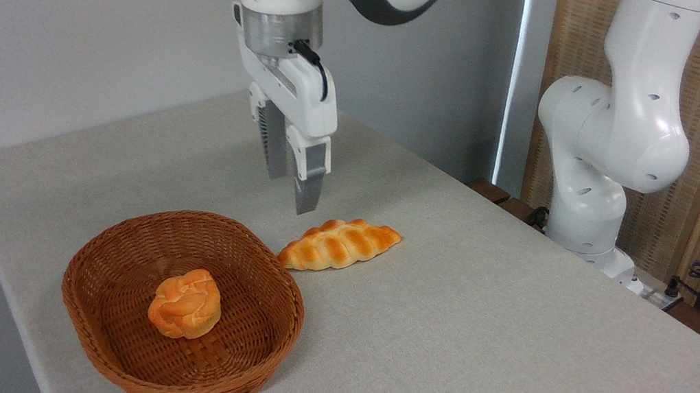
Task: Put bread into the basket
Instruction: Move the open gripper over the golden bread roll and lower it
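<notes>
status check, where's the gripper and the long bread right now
Gripper open, empty, fingers above the table. Bread on the table beside the basket, not in. Round bun already inside; nothing blocking.

The bread (340, 245), a long pointed golden-orange loaf with braided ridges and browned stripes, lay flat on the table, its tips aimed toward two and eight o'clock. It sat just beside the basket (115, 328), at the basket's two o'clock, outside the rim. The basket was brown woven wicker, rounded, shallow, upright.
</notes>
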`<state>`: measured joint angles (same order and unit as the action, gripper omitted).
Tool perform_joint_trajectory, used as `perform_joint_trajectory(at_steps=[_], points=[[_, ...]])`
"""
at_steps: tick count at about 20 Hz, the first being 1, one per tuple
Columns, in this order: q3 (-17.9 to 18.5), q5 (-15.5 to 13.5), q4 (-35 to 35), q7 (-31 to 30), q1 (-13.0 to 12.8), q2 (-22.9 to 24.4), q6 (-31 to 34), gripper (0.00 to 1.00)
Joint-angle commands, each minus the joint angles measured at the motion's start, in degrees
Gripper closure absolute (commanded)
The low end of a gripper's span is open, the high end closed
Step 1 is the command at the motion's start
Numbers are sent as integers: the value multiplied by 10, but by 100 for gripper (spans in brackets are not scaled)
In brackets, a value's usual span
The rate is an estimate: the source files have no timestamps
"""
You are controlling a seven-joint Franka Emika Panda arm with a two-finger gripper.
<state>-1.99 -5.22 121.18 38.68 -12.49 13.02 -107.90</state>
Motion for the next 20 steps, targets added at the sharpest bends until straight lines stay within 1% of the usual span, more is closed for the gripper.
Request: perform_joint_trajectory(at_steps=[1,3,6,11,14,16,20], points=[[9,6,48,12,-14,24,-15,0],[9,6,63,13,-14,33,-23,0],[9,6,98,13,-13,60,-49,0],[9,6,121,17,-12,69,-51,0],[9,6,160,45,-13,97,-56,0],[9,6,179,56,-12,100,-64,0],[9,5,191,58,-22,99,-79,0]])
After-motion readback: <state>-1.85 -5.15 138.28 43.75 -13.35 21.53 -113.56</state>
